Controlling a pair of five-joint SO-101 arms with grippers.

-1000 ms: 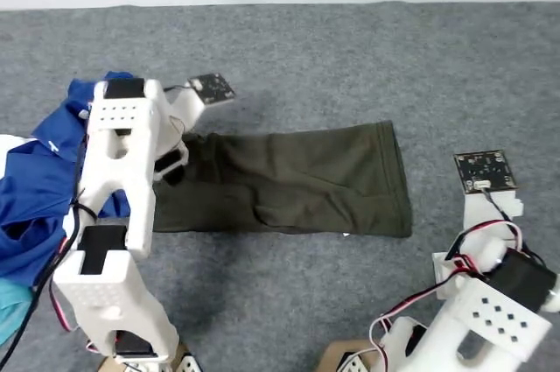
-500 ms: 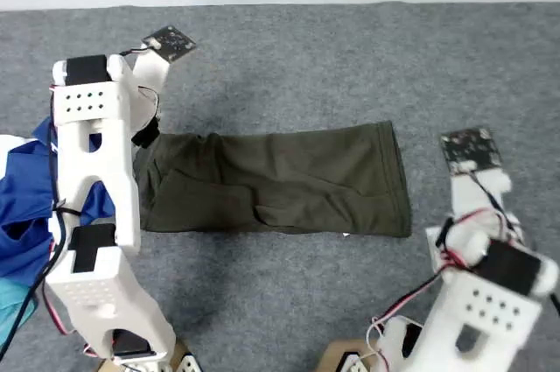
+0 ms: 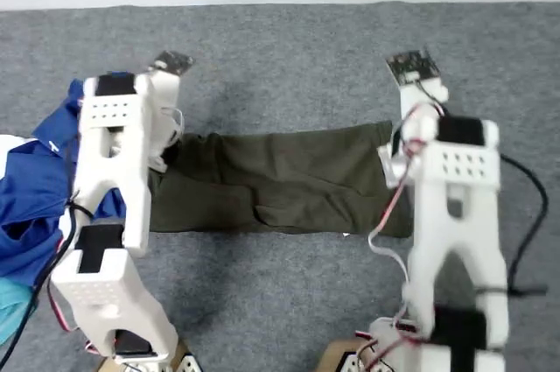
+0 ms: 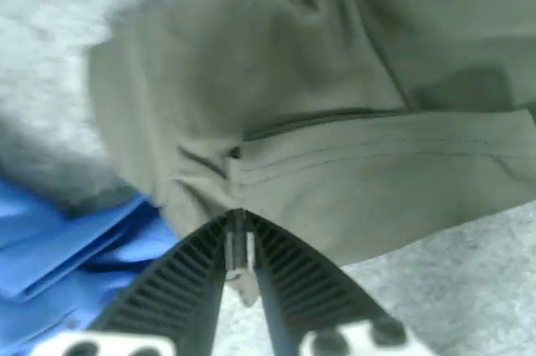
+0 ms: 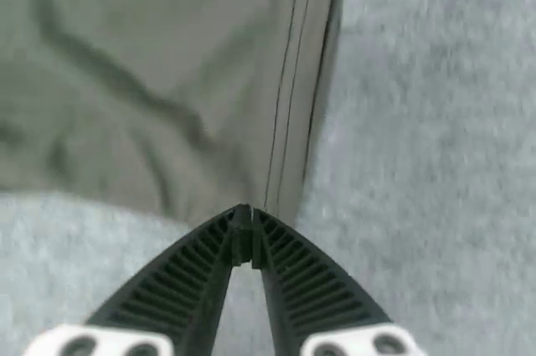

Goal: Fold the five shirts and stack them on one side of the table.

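Jaws closed; both at olive shirt [image 3: 289, 181]

One counter [image 3: 289, 48] is carrying: one olive shirt [image 3: 280, 184]; one blue shirt [image 3: 35, 188]; one teal cloth [image 3: 10, 302], showing at the edge. Two arms are standing over it, left arm [image 3: 109, 179] and right arm [image 3: 451, 214], bearing two tools: left tool [image 4: 238, 230], right tool [image 5: 243, 222].

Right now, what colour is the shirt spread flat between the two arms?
The shirt is plain dark olive green, best seen in the high view.

Grey felt table [image 3: 289, 48] w/ olive shirt [image 3: 289, 184] flat mid, blue shirt [image 3: 35, 188] at edge
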